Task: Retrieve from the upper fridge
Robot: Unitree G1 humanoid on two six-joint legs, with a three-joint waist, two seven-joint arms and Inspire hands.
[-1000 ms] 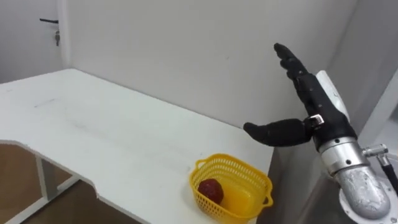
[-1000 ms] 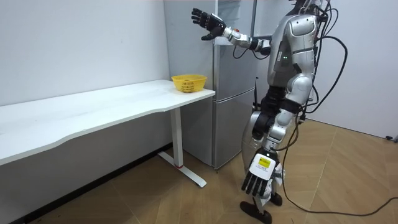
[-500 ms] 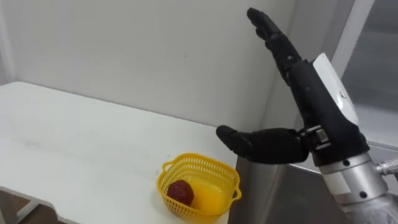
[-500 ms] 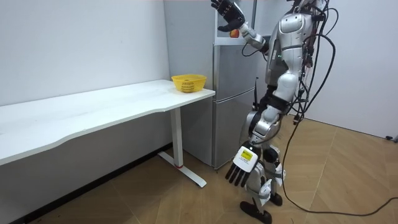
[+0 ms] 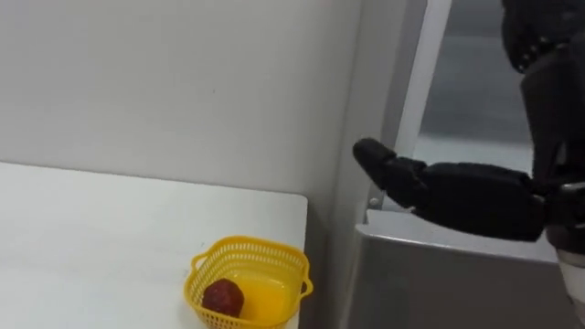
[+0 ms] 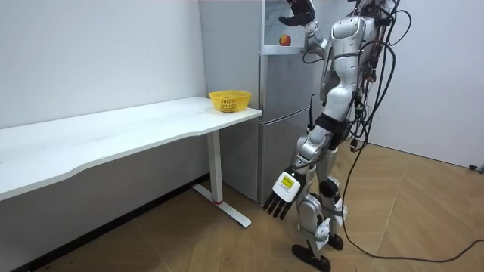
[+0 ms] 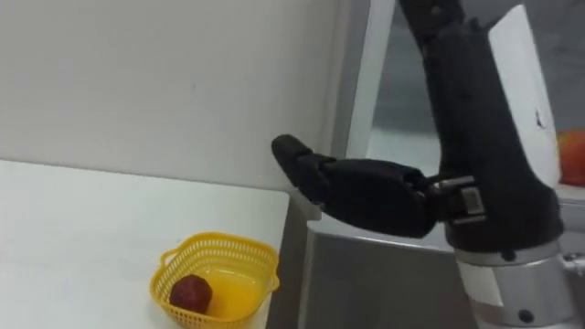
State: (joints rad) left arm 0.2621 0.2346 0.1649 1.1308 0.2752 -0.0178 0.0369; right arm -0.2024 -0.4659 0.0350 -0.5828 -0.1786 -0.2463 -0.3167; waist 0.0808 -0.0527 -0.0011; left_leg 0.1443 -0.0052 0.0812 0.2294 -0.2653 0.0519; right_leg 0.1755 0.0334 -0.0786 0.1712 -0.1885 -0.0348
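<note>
The upper fridge compartment (image 6: 281, 23) stands open, its pale inside showing behind my raised arm. A red-orange fruit (image 6: 285, 40) lies on its shelf, also visible as the fruit (image 7: 573, 153) at the right edge of the right eye view. My right hand (image 7: 475, 119) is held up in front of the opening, open, fingers straight and thumb (image 5: 393, 174) stuck out to the left, holding nothing. In the room view that right hand (image 6: 297, 10) is just above the fruit. My left hand (image 6: 281, 198) hangs low by my legs, fingers straight.
A yellow basket (image 5: 247, 279) with a dark red fruit (image 5: 222, 297) stands on the white table (image 5: 91, 238) near its corner beside the fridge. The grey lower fridge door (image 5: 439, 288) is closed. I stand right in front of the fridge.
My right arm has swung from over the table's end to the upper fridge opening and risen. My view has turned right towards the fridge. The left hand has swung forward.
</note>
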